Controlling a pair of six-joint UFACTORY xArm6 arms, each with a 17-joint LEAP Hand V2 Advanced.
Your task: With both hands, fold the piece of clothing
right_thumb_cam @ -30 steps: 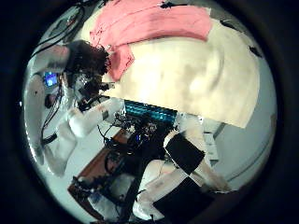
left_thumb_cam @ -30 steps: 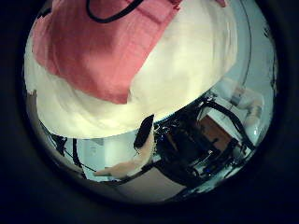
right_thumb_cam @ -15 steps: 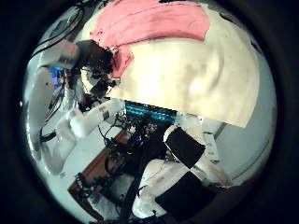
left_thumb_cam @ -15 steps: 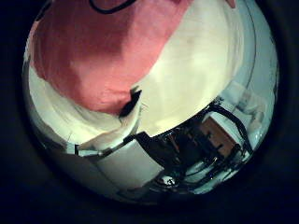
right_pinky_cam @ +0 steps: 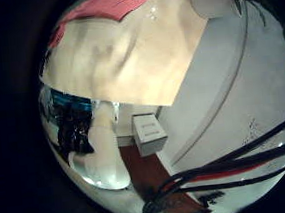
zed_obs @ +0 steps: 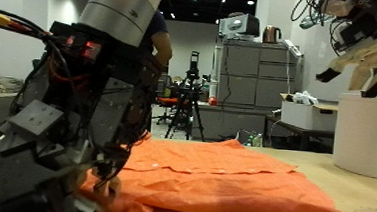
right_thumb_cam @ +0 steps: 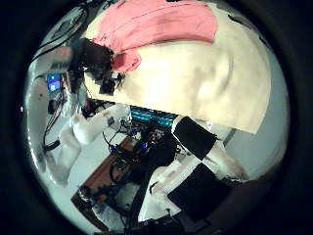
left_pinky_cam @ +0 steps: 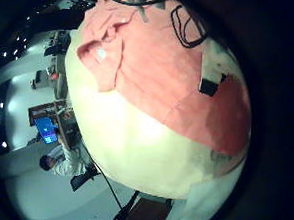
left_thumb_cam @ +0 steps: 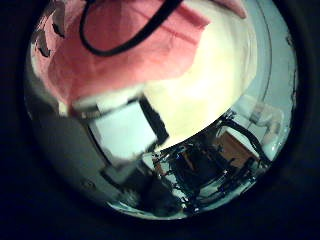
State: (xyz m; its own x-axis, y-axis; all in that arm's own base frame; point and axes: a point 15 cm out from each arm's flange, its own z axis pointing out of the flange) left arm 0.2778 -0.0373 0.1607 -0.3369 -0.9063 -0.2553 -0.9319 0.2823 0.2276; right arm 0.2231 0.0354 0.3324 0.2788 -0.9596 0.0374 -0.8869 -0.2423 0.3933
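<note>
The orange piece of clothing lies flat on the pale counter. It is spread out wide with soft wrinkles. Its far edge runs almost straight. One corner sits out on the bare counter. Its near edge goes under the left hand. Past that corner the counter is bare.

The left hand is low, right down at the near edge of the clothing. It is big and close in the outside view. In the right thumb side palm view, that hand sits at the edge of the cloth. I cannot tell if its fingers are curled on the cloth or not.

The right hand is high in the air, well above the counter. Its fingers hang down loose and hold nothing.

From the left palm views, the clothing fills much of the picture. It covers one part of the pale counter, and the rest is bare.
</note>
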